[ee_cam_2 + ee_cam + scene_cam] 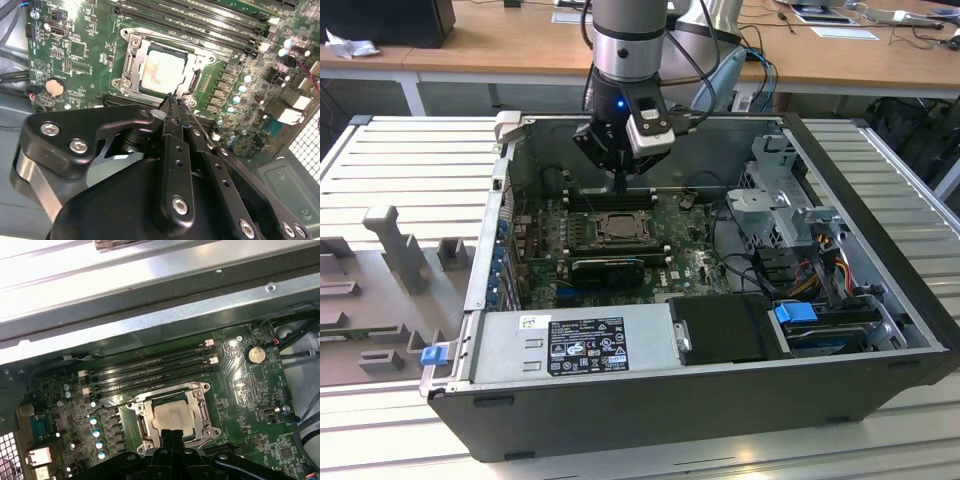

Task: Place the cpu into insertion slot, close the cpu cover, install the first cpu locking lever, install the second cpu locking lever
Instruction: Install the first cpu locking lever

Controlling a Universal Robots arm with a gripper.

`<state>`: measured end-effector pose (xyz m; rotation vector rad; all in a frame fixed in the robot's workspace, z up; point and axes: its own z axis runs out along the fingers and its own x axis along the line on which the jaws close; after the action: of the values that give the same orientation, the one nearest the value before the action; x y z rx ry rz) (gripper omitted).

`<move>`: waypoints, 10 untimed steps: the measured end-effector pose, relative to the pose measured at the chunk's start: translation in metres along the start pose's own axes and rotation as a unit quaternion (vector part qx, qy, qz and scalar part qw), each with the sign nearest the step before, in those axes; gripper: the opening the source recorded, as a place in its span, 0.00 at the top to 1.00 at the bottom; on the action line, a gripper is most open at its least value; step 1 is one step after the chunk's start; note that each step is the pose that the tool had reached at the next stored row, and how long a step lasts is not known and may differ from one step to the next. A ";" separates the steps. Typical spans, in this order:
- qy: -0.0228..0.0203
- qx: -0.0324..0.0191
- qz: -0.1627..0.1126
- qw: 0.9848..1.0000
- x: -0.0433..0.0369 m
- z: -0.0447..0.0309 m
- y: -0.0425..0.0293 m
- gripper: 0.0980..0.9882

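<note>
Inside the open computer case (720, 400), the gripper (172, 103), fingers pressed together, hangs at the insertion slot's (202, 56) 12 o'clock edge in the exterior view. The cpu (161, 70) lies seated and the cpu cover (134, 60) appears closed; lever latching is unclear.
</note>
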<state>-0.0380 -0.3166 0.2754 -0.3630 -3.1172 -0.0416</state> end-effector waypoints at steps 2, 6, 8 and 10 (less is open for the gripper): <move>0.000 0.000 -0.007 1.000 0.0000 0.0000 0.0000 0.99; 0.001 0.000 -0.025 1.000 0.0000 0.0000 0.0000 0.99; 0.001 0.000 -0.031 1.000 0.0000 0.0000 0.0000 0.99; 0.001 0.000 -0.039 0.999 0.0000 0.0000 0.0000 0.99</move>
<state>-0.0380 -0.3166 0.2754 -0.2399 -3.1281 -0.0413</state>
